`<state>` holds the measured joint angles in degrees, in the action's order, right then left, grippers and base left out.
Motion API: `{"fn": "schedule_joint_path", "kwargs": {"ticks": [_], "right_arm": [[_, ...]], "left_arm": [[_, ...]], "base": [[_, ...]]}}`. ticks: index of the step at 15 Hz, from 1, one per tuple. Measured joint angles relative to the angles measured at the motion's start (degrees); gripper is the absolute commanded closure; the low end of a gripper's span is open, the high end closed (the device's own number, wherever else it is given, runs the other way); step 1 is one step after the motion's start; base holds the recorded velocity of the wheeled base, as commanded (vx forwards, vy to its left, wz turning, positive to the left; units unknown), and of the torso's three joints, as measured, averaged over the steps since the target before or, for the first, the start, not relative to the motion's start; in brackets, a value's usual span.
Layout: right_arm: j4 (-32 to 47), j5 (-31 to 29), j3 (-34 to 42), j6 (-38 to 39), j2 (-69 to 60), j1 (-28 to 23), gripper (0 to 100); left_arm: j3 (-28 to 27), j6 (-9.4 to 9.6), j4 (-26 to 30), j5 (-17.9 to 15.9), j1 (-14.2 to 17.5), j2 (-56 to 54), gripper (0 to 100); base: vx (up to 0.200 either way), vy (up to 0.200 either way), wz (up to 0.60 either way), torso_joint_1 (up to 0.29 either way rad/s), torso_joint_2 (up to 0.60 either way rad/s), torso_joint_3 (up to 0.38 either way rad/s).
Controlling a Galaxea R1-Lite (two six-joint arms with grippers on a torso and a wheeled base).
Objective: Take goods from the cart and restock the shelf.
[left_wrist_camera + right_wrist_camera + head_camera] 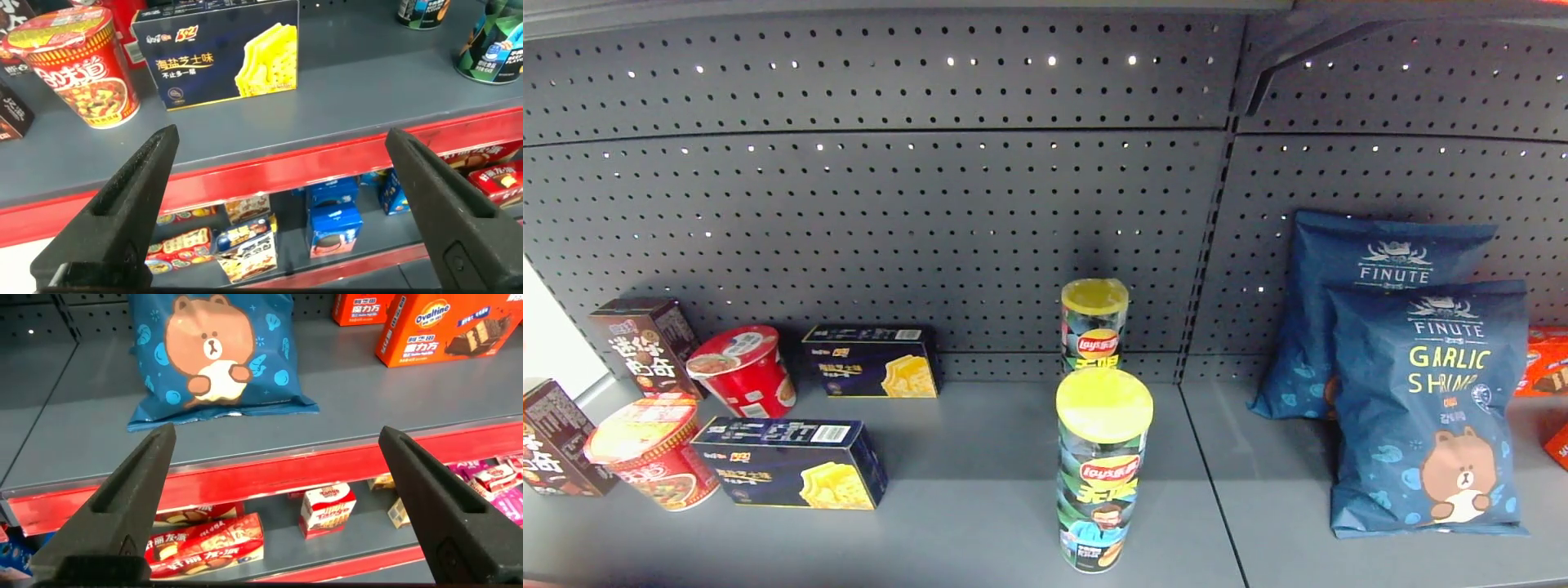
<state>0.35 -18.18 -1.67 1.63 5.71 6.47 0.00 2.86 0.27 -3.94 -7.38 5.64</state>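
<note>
1. On the grey shelf (pixel 980 498), two chip cans are stood upright near the middle; the front can (pixel 1101 469) is set straight ahead of the rear can (pixel 1094 325), which is placed close to the pegboard (pixel 931 204)
2. Two flat blue cartons are laid to the left of the cans: the front box (pixel 792 464) near the shelf's front and the rear box (pixel 874 361) against the pegboard
3. A front cup (pixel 649 449) of noodles is seen just beside the front box on its left, and a rear cup (pixel 743 369) is set just left of the rear box
4. Two brown boxes (pixel 645 343) are stood at the far left, one behind the other
5. In the right bay, a front bag (pixel 1429 408) is propped over the lower part of a rear bag (pixel 1356 269), which is leaned on the pegboard; orange boxes (pixel 1543 359) are placed just right of the bags
6. The left gripper (pixel 282 204) is held with its fingers spread wide and nothing between them, before the shelf's red edge (pixel 286 163), faced toward the front cup and front box
7. The right gripper (pixel 274 506) is likewise spread wide and empty, held before the red edge and faced toward the front bag
8. Snack packs (pixel 245 245) are seen on a lower level beneath the red edge
</note>
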Motion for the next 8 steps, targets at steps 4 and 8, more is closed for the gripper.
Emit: {"fn": "schedule_joint_path", "kwargs": {"ticks": [4, 8], "right_arm": [[0.0, 0.0, 0.0, 0.1, 0.0, 0.0, 0], [0.0, 0.1, 0.0, 0.1, 0.0, 0.0, 0]], "left_arm": [[0.0, 0.00, 0.0, 0.0, 0.0, 0.0, 0], [0.0, 0.02, 0.0, -0.1, 0.0, 0.0, 0]], "base": [[0.000, 0.000, 0.00, 0.000, 0.00, 0.000], [0.000, 0.000, 0.00, 0.000, 0.00, 0.000]]}}
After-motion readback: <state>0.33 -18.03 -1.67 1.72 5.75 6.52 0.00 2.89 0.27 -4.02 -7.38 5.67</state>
